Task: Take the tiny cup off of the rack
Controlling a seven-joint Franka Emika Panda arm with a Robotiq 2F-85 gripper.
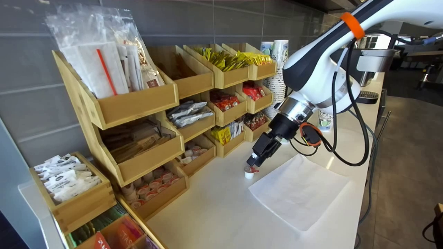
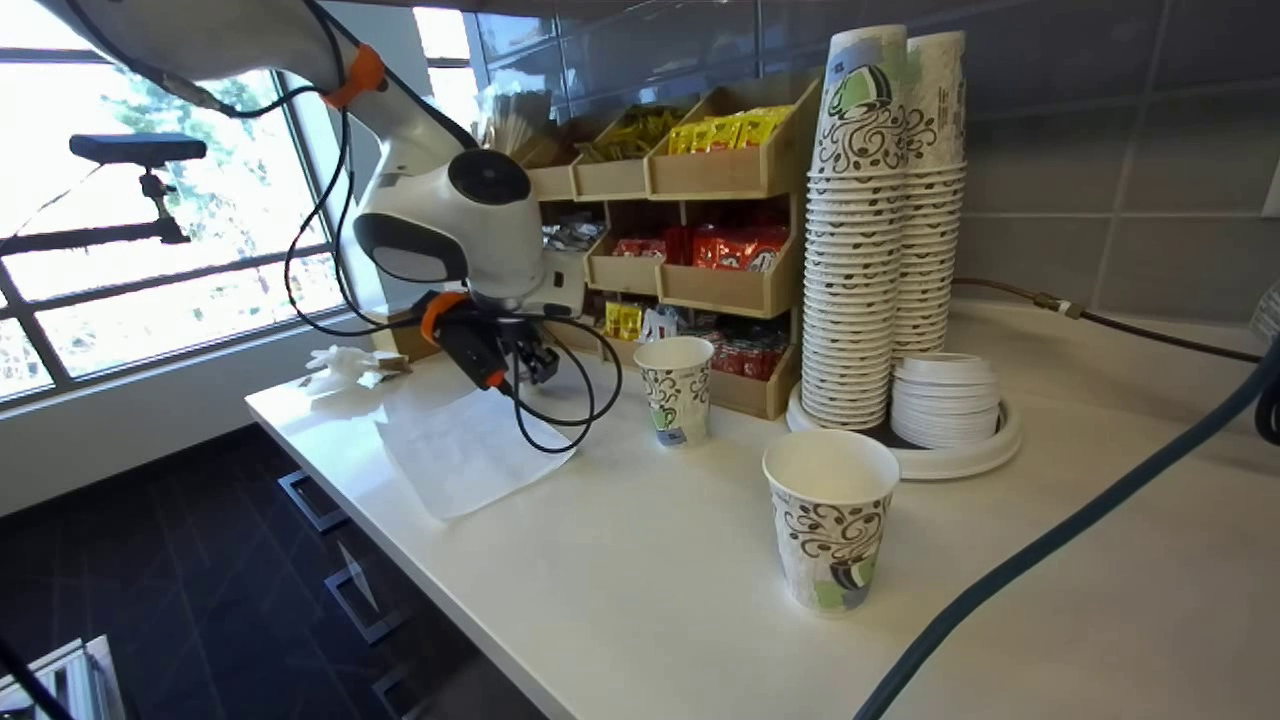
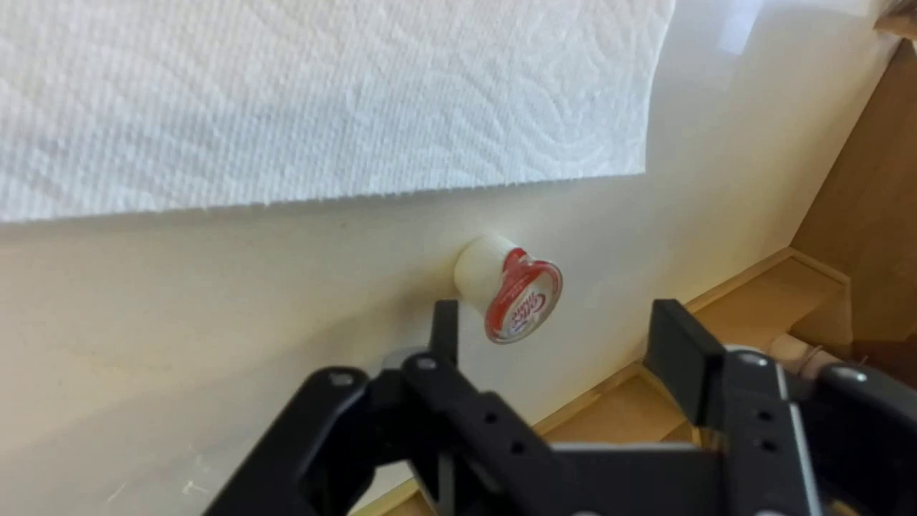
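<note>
The tiny cup (image 1: pixel 249 174), pale with a red-and-white lid, stands upright on the counter just below the gripper. In the wrist view the tiny cup (image 3: pixel 487 276) lies beyond the fingertips, nearer the left finger. My gripper (image 1: pixel 254 161) points down at a slant; in the wrist view the gripper (image 3: pixel 557 315) is open with nothing between its fingers. The plywood rack (image 1: pixel 138 106) stands against the wall, its bins stocked with packets and several more small tubs. The rack also shows in an exterior view (image 2: pixel 715 172) and in the wrist view (image 3: pixel 609 416).
A white paper towel (image 1: pixel 301 193) lies beside the tiny cup. Paper cups stand on the counter, a near one (image 2: pixel 830 540) and another (image 2: pixel 676 390) by the arm. Tall cup stacks (image 2: pixel 855 300) stand at the rack's end. Cables (image 1: pixel 363 138) hang from the arm.
</note>
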